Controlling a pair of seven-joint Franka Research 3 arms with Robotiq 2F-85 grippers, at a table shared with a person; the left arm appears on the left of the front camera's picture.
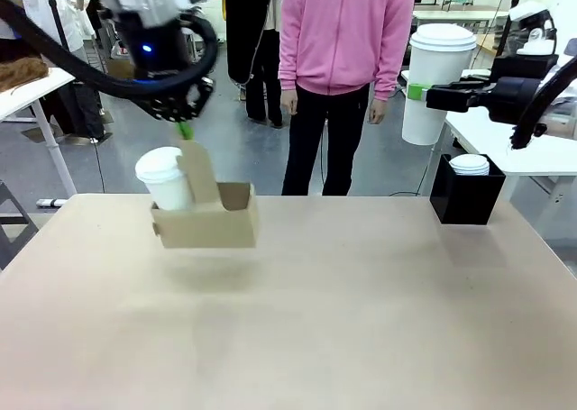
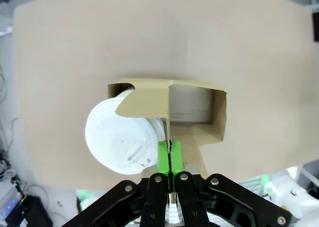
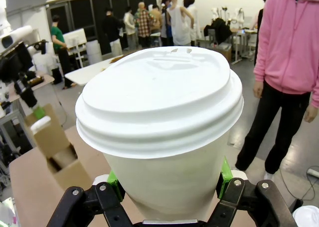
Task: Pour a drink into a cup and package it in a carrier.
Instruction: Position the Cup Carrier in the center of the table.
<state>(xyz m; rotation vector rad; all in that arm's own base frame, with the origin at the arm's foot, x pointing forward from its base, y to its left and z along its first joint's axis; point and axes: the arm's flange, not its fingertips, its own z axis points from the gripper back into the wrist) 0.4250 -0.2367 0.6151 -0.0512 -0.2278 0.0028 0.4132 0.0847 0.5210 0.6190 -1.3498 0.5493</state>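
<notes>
Obs, standing by: left gripper is pinched flat on the top of the handle panel of the carrier. The carrier hangs clear of the table, with its shadow beneath it. One lidded cup sits in the slot on the robot's left; the empty slot is beside it. Right gripper is clamped round a second cup, lid on, held high at the table's right side, up from the black box. Person at the far side, arms down.

Risks as I judge them:
- Load is one-sided. The carrier hangs from a thin cardboard panel and looks slightly tilted, so the panel could slide out of the pads or bend, and the seated cup could tip out
- Seating the second cup into a hanging carrier: any push on the rim would swing it, since nothing braces it from below. A missed slot means a cup on its side
- Paper wall under a firm squeeze could buckle and pop the lid. Lids hide the contents, so I cannot tell whether a spill would follow
</notes>
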